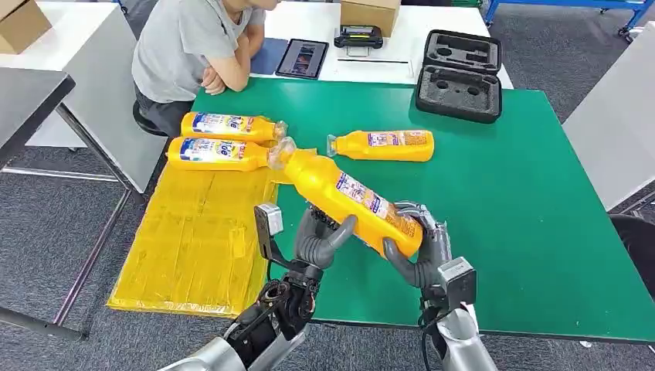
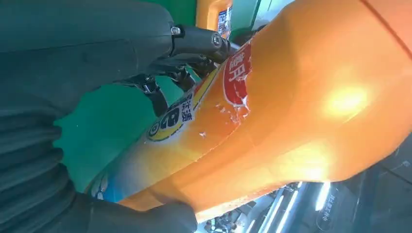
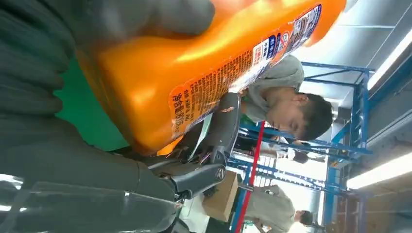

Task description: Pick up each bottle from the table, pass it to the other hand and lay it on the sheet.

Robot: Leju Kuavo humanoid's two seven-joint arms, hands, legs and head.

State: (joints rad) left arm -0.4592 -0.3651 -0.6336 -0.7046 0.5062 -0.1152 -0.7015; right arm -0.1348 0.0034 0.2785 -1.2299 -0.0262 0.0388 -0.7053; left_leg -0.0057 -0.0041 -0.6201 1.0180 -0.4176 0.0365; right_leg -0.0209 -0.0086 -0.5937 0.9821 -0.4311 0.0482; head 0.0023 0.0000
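Observation:
An orange bottle (image 1: 351,197) hangs tilted over the green table (image 1: 502,201), its cap pointing toward the yellow sheet (image 1: 201,232). My right hand (image 1: 421,247) grips its base. My left hand (image 1: 320,236) wraps its middle, thumb under it and fingers behind. In the left wrist view the bottle (image 2: 291,121) lies between the thumb and fingers of the left hand (image 2: 58,97). The right wrist view has the bottle (image 3: 194,63) held in the right hand (image 3: 48,121). Two orange bottles (image 1: 228,125) (image 1: 220,153) lie side by side at the sheet's far end. A third bottle (image 1: 386,145) lies on the table.
A person (image 1: 193,46) leans on the table's far left corner. A black foam case (image 1: 459,73) sits at the far right of the table. A tablet (image 1: 303,58) and a cardboard box (image 1: 371,14) rest on the white table behind.

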